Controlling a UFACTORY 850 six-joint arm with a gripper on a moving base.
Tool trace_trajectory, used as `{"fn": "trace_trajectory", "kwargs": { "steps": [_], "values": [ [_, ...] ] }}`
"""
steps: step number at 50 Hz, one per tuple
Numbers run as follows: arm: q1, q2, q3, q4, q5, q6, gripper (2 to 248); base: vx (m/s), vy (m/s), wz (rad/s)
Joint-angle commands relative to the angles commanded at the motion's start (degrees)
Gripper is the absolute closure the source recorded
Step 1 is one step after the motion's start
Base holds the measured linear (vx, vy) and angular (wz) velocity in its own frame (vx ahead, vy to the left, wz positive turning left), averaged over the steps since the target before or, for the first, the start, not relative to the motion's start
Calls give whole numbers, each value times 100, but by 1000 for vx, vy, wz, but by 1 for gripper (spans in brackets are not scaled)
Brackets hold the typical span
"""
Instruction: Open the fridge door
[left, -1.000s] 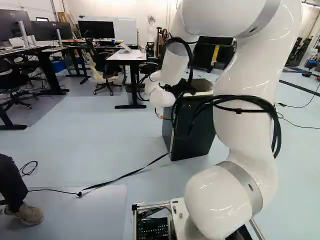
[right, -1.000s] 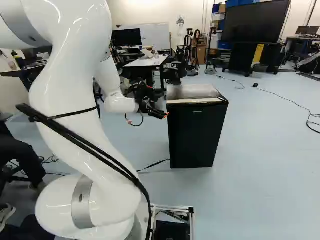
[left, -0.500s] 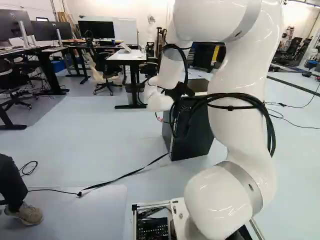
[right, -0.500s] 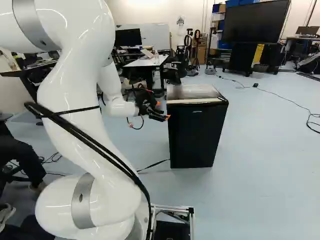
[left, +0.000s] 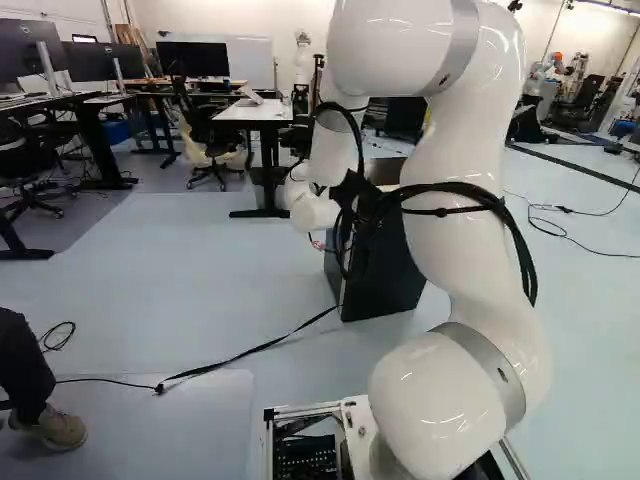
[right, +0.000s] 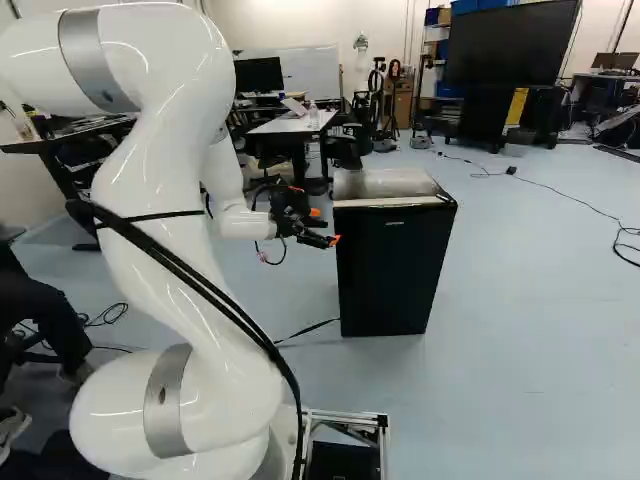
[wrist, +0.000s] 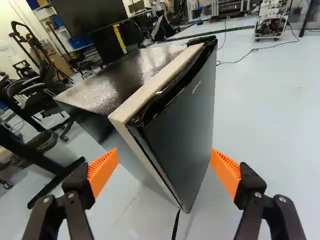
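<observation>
From behind my arm (right: 150, 215), left and right, two base cameras look ahead and slightly down, sharing the fridge (right: 393, 270). My wrist camera looks along my end effector (right: 325, 226), nearer, down onto the fridge's top and front.

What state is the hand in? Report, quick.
Hand: open wide, holding nothing, with the fridge ahead of it.

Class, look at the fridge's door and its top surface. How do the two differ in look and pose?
The door stands upright, while the top surface lies level. The door is dark with a small pale badge; the top surface is mottled grey with bright patches of glare. Both have straight edges.
</observation>
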Motion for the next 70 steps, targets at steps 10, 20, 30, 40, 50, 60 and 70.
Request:
{"fn": "trace_trajectory", "kwargs": {
  "steps": [10, 20, 30, 40, 50, 60, 70],
  "values": [
    [52, -87, -103, 69, 130, 0, 3, 0, 0, 0],
    [62, -187, -253, 133, 249, 0, 3, 0, 0, 0],
    [42, -291, -412, 149, 285, 0, 3, 0, 0, 0],
    [39, -337, -483, 149, 285, 0, 3, 0, 0, 0],
    [39, -342, -490, 149, 286, -282, 3, 0, 0, 0],
    [39, -342, -491, 149, 286, -851, 3, 0, 0, 0],
    [39, -342, -491, 149, 286, -1217, 3, 0, 0, 0]
  ]
}}
